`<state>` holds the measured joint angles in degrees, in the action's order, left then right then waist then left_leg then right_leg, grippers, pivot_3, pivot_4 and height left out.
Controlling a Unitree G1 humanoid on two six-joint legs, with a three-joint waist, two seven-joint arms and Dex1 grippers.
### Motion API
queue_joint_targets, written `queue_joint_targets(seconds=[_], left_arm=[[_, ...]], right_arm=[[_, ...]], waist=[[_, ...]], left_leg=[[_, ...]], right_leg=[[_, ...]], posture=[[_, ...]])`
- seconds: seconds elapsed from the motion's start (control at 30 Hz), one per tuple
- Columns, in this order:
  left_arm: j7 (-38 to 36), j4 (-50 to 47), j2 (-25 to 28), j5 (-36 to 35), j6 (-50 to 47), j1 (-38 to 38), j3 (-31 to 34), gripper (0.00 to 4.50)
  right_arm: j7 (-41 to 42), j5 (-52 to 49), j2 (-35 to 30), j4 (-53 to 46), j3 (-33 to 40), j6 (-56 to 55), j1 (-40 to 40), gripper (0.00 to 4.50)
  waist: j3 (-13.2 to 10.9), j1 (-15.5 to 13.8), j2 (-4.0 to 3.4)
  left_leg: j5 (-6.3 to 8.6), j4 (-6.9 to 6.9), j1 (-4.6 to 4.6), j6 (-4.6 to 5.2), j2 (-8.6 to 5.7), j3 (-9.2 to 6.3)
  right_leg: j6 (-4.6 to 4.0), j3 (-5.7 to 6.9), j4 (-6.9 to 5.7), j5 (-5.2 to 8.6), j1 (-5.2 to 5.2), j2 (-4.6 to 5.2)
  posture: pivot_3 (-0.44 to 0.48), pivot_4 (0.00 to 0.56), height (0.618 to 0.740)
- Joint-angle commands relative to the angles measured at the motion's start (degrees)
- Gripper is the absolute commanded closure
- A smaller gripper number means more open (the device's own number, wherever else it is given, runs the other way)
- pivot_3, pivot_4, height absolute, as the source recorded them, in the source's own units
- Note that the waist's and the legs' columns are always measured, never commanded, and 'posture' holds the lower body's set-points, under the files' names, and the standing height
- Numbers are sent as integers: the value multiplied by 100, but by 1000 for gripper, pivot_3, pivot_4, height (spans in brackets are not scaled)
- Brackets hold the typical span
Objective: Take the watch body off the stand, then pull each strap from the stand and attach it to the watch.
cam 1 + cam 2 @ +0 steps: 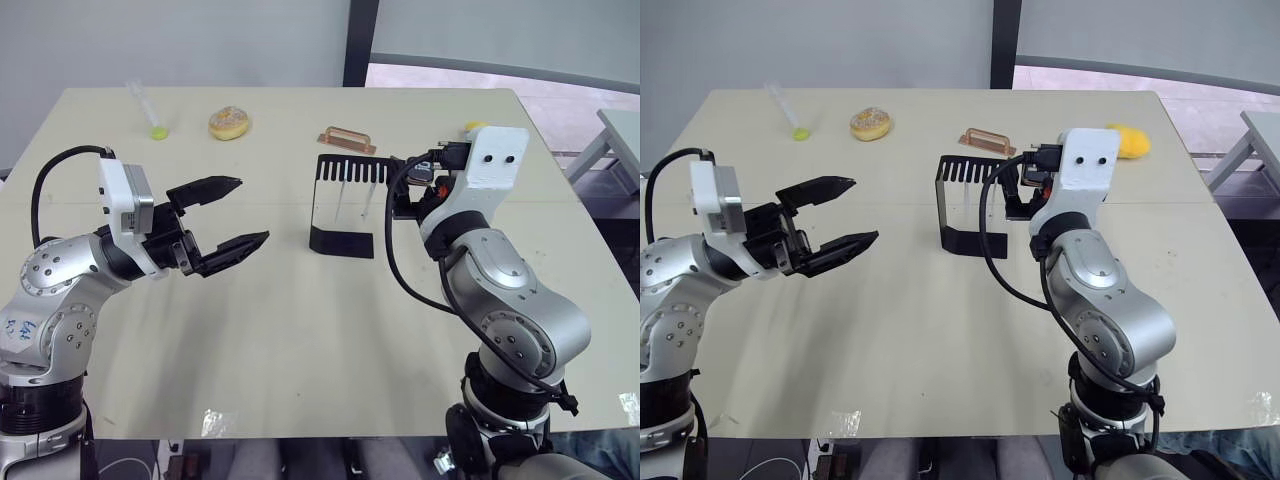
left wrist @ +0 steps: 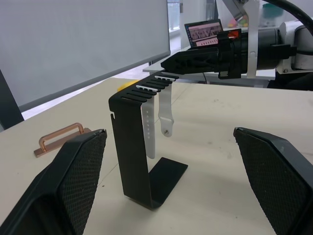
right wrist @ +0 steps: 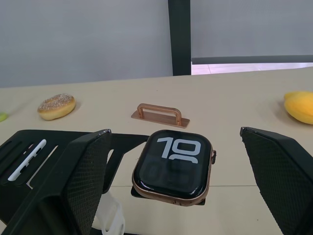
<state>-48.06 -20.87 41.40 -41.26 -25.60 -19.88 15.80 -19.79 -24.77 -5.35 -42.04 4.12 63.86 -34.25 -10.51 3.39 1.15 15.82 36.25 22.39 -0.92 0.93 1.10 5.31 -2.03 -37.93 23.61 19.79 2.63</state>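
The black stand [image 1: 343, 241] rests mid-table, its slotted top arm pointing toward my right side. Two white straps [image 2: 151, 133] hang from its slots. At the end of that arm sits the watch body [image 3: 172, 166], its dark screen showing white digits. My right gripper [image 3: 173, 131] is open, one finger on each side of the watch body and neither visibly touching it. Well left of the stand, my left gripper [image 1: 250, 210] is open and empty, pointing toward it.
A copper handle piece [image 1: 347, 139] lies just behind the stand. A doughnut [image 1: 229, 123] and a syringe with a yellow-green tip [image 1: 150, 108] are at the back left. A yellow fruit [image 1: 1128, 141] lies at the back right.
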Motion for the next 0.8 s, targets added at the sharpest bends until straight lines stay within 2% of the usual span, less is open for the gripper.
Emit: queue_joint_targets(seconds=[0.03,0.47,0.67,0.8], left_arm=[[65,-203,61,-68,30,-23,181,38],[158,-276,69,-63,26,51,211,38],[174,-268,66,-49,43,54,208,0],[182,-260,69,-44,59,54,209,0]], right_arm=[[131,75,69,-84,53,-16,-81,0],[278,230,217,-109,137,104,-93,0],[353,274,236,-99,132,63,-107,2858],[400,312,238,-119,120,29,-140,2920]], waist=[[0,1,0],[0,2,0],[0,1,0],[0,1,0]], left_leg=[[0,0,0,0,0,0],[0,-8,0,0,0,0],[0,-10,0,0,0,0],[0,-10,0,0,0,0]], right_leg=[[0,0,0,0,0,0],[0,0,4,0,3,0],[0,0,5,0,3,0],[0,0,6,0,2,0]], posture=[[0,150,740],[0,150,740],[0,150,740],[0,150,740]])
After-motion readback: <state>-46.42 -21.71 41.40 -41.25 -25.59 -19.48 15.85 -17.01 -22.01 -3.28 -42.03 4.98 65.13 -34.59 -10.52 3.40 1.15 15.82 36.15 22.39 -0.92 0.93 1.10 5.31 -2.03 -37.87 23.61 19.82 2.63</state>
